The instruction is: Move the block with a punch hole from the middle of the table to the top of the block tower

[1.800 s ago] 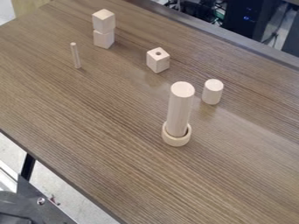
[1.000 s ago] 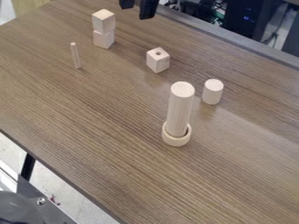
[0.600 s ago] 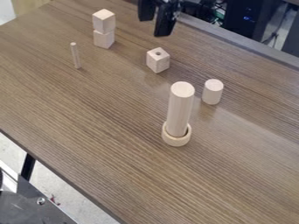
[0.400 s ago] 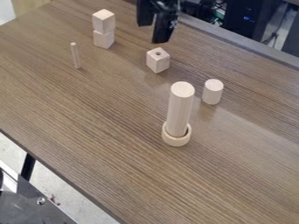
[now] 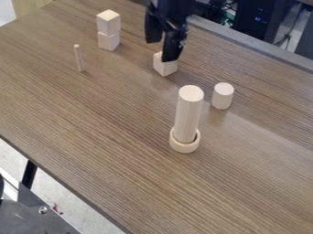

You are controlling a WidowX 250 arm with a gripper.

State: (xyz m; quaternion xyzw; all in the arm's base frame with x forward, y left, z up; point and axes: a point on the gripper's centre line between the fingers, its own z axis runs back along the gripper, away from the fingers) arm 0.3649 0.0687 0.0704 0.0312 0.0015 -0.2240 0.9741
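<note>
My gripper [image 5: 161,50] at the task block [image 5: 164,68], fingers spread, likely pre-grasp.
Camera view: fingers apart, nothing pinched, one covering part of the block's top; probably held wide to straddle it, contact unclear. Block sits on the table [image 5: 92,137], apart from the short cylinder [image 5: 222,96], so I should have room to close. Block tower [image 5: 109,40], two cubes stacked upright, gives a flat top, likely my seat for this one.
</note>
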